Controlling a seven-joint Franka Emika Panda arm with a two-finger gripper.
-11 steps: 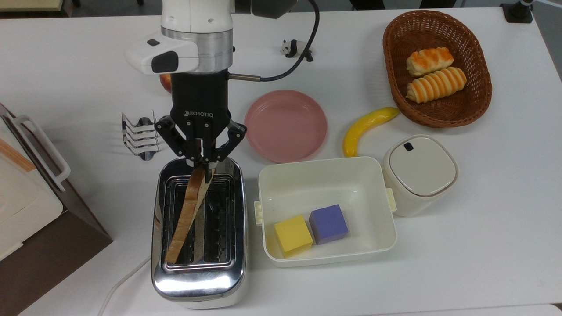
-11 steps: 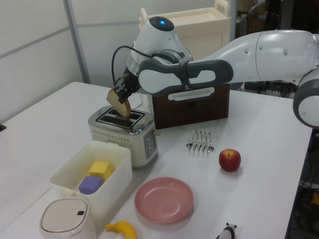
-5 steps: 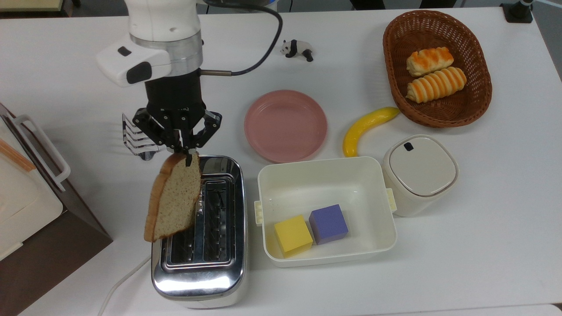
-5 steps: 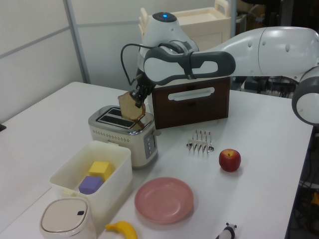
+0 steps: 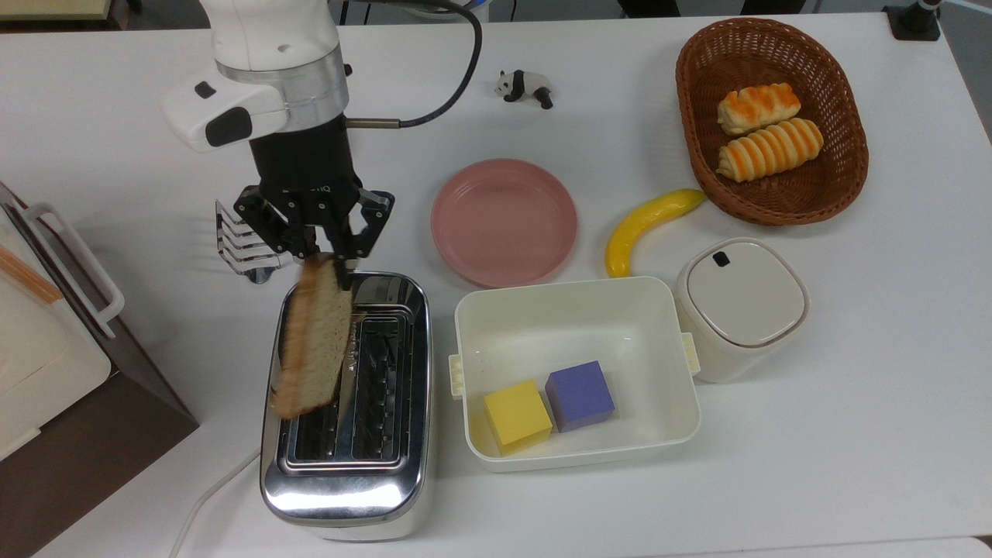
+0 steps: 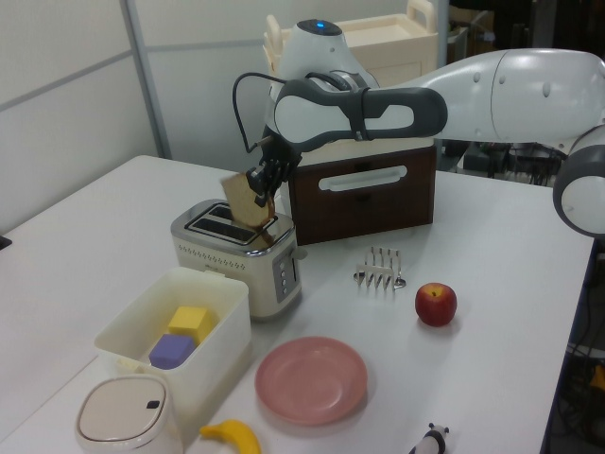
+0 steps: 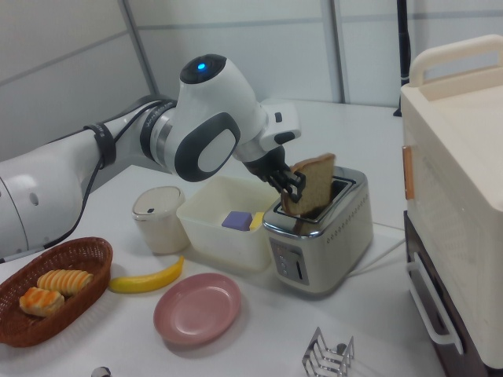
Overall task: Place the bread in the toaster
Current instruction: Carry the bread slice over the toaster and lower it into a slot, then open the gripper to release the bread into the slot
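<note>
My gripper (image 5: 325,262) is opening at the top corner of the bread (image 5: 314,341), a brown speckled slice with a dark crust. The slice hangs tilted over the slot on the top view's left side of the chrome toaster (image 5: 349,473). In the right view the bread (image 7: 312,182) stands mostly above the toaster (image 7: 322,243), with its lower edge at the slot mouth and the gripper (image 7: 289,185) at the edge nearer the arm. From the left view, the bread (image 6: 242,199) leans over the toaster (image 6: 236,257) below the gripper (image 6: 259,185).
A wire toast rack (image 5: 244,242) stands just behind the toaster. A pink plate (image 5: 504,221), a white box (image 5: 577,457) with yellow and purple cubes, a lidded canister (image 5: 740,306), a banana (image 5: 647,225) and a basket (image 5: 694,124) of rolls lie to the top view's right. A brown cabinet (image 5: 93,434) flanks the left. An apple (image 6: 436,304) sits near the rack.
The bread is still at the slot where it leaned. My gripper moved to the top view's left, and the slice has turned more face-on over the left slot. The toaster shifted slightly.
</note>
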